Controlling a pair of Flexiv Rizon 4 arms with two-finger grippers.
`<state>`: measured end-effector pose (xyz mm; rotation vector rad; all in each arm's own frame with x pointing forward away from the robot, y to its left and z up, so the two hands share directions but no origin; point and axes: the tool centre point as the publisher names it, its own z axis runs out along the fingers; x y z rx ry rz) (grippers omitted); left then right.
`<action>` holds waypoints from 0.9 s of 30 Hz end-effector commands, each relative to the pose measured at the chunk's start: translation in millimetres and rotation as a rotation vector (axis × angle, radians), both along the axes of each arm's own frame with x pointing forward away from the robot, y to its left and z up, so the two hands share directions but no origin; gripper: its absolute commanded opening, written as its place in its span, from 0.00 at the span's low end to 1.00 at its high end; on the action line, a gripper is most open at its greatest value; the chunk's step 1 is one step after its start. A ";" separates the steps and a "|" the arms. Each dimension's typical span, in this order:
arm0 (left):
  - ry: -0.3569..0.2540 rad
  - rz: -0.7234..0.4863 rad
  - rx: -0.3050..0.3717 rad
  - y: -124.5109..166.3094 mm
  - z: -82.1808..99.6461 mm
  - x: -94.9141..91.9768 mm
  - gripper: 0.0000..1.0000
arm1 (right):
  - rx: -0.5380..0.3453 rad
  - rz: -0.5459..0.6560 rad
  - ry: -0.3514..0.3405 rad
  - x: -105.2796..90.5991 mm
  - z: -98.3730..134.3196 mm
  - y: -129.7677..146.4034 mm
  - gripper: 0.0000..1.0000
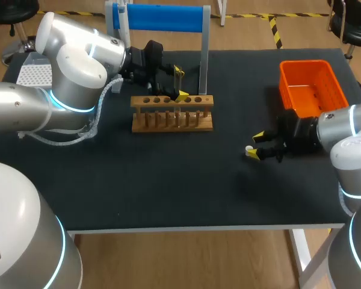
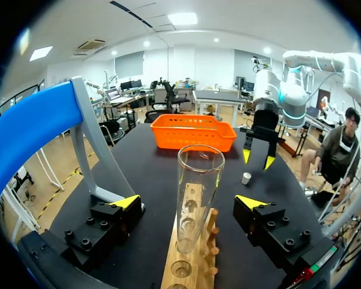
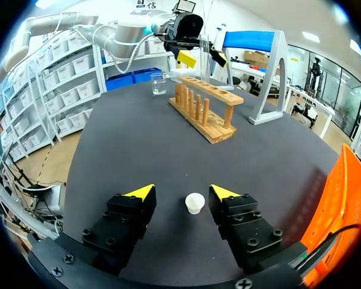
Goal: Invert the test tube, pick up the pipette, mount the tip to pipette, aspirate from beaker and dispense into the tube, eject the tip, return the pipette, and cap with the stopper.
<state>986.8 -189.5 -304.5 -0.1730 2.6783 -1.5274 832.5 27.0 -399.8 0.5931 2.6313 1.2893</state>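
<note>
At wooden rack (image 1: 172,114): test tube (image 2: 195,198) upright in hole, mouth up, between wide-spread fingers of left gripper (image 2: 189,201), untouched. Right gripper (image 3: 182,192) wide, straddling white stopper (image 3: 194,203) on worktop (image 1: 168,180), near orange basket (image 1: 304,62). Beaker (image 3: 159,83) beyond rack; contents unclear.

Test tube (image 2: 197,180): clear, glossy glass. Rack (image 1: 172,123): bare, smooth wood. Table (image 1: 168,180): matt black surface. Basket (image 1: 305,63): smooth orange plastic.

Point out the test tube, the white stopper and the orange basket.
test tube (image 2: 195,195): left wrist view, on its glass wall, about midway up.
white stopper (image 3: 194,203): right wrist view, on the middle of its body.
orange basket (image 1: 305,63): head view, on its far rim.
</note>
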 end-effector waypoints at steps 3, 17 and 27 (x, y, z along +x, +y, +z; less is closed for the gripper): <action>0.000 -0.002 0.000 0.3 0.0 0.1 1.00 | -0.007 0.000 0.004 2.6 -6.7 2.1 0.54; 0.000 -0.002 0.000 0.3 0.0 0.1 1.00 | -0.027 -0.013 0.007 9.8 -18.8 3.4 0.60; 0.000 -0.002 0.000 0.3 0.0 0.1 1.00 | -0.034 -0.015 0.008 12.4 -23.5 3.7 0.57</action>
